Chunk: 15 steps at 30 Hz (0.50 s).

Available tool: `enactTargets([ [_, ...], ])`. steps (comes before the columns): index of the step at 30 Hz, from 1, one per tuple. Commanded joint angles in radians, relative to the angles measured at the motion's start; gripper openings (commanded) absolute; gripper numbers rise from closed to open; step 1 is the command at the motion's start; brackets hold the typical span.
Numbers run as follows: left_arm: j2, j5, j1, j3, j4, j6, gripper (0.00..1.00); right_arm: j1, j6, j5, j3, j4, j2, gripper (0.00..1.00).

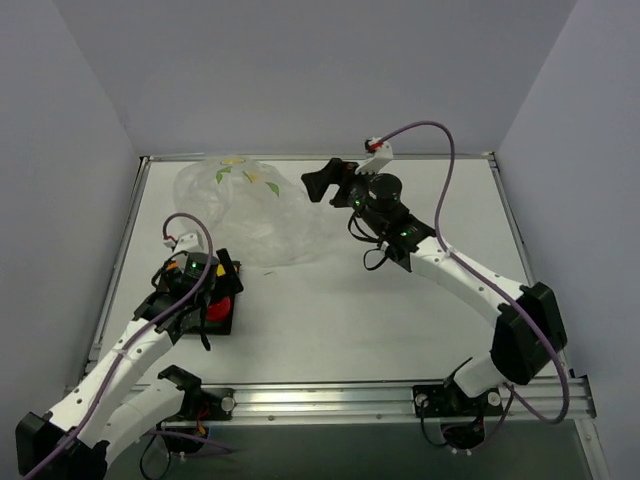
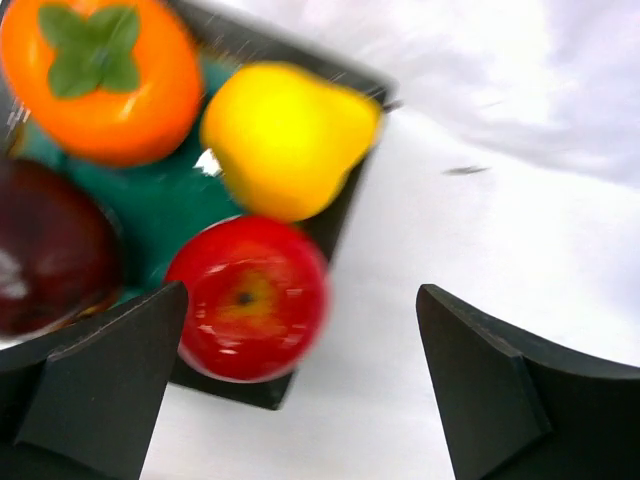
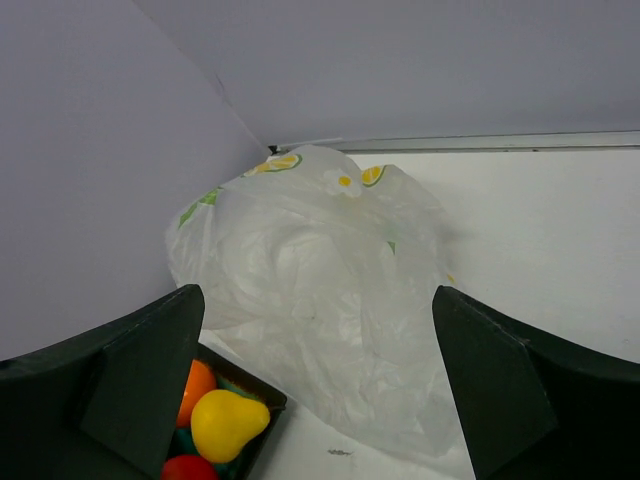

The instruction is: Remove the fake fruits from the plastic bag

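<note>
1. Black fingers of the left gripper are seen closest in the left wrist view. They are spread wide to either side, and nothing is held between them.
2. Just beyond them the red round fruit is seen, set at one corner of the green tray and pressed against its dark rim.
3. Next to it, along the same rim, the yellow pear-like fruit is laid. The orange fruit, topped with a green leaf cap, and the dark red fruit are packed in on the tray's other side.
4. All four fruits are thus found in the tray and outside the plastic bag.
5. The tray is placed near the left edge of the table, towards its near-left corner, directly under the left gripper.
6. The bag is heaped, crumpled, towards the far-left corner of the table, just beyond the tray. Green and yellow printed marks are shown on its far side. Whether bag and tray touch cannot be told.
7. The right gripper is held above the table at the bag's right side and is pointed at the bag. Its fingers are parted wide, and nothing is gripped.
</note>
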Motion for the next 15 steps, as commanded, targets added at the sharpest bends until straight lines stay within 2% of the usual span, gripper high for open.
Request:
enactTargets([
  [1,-0.028,0.047,-0.025,0.178,0.076,0.055,0.97,-0.009,-0.004,0.131,-0.08,0.045,-0.163,0.92],
  [5,-0.01,0.113,-0.037,0.307,0.119,0.117,0.94,-0.01,0.01,0.228,-0.198,0.041,-0.292,0.87],
  [8,0.003,0.148,-0.037,0.405,0.113,0.175,0.94,-0.01,0.013,0.315,-0.284,0.004,-0.392,0.75],
  [9,0.003,0.147,-0.04,0.427,0.095,0.192,0.94,-0.013,0.011,0.323,-0.307,-0.02,-0.442,0.59],
  [11,-0.006,0.126,-0.04,0.496,0.062,0.261,0.94,-0.015,-0.004,0.342,-0.367,-0.062,-0.493,0.37],
  [12,-0.01,0.113,-0.04,0.52,0.012,0.282,0.94,-0.016,-0.01,0.355,-0.384,-0.133,-0.547,0.16],
  [13,-0.016,0.098,-0.042,0.544,-0.013,0.322,0.94,-0.016,-0.019,0.374,-0.401,-0.171,-0.575,0.09],
  [15,-0.049,0.069,-0.04,0.582,-0.059,0.358,0.94,-0.016,-0.028,0.414,-0.456,-0.259,-0.671,0.02],
])
